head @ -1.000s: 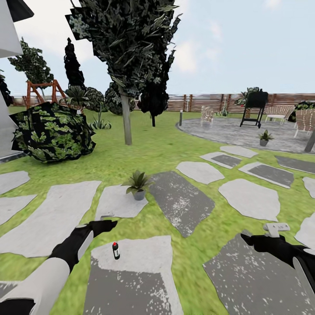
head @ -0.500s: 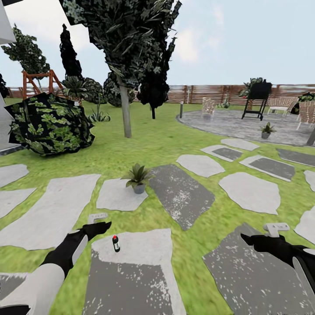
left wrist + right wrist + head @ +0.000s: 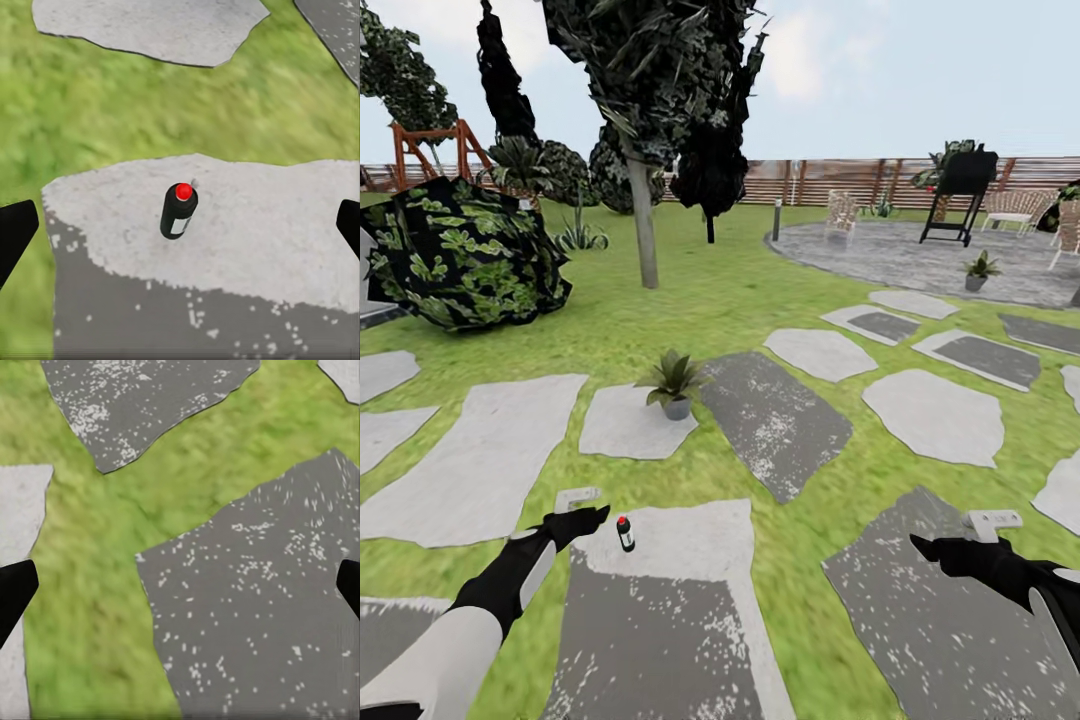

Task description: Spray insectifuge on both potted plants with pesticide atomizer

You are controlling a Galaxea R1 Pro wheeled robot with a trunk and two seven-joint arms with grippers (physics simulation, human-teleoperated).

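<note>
Atomizer position: pesticide atomizer [image 3: 625,533] stands on the pale end of a stepping stone [image 3: 690,560] just beside my left gripper [image 3: 582,521], not touching it.
Left tool: left gripper [image 3: 180,225] spread wide, holding nothing; in the left wrist view the bottle [image 3: 178,211] sits between the two finger tips at the frame edges.
Right tool: right gripper [image 3: 932,548] apart over a dark stone; its wrist view shows both tips wide apart and nothing grasped.
Long axis: upright, red nozzle cap on top; I cannot tell which way the nozzle faces.
Risk 1: slim, tall bottle; I judge a finger clipping it on descent would tip it onto the slab.
Risk 2: closing too high would pinch the trigger head rather than the body.
Plants: near potted plant [image 3: 675,381] ahead on the next stone; second potted plant [image 3: 979,270] well apart on the patio.
</note>
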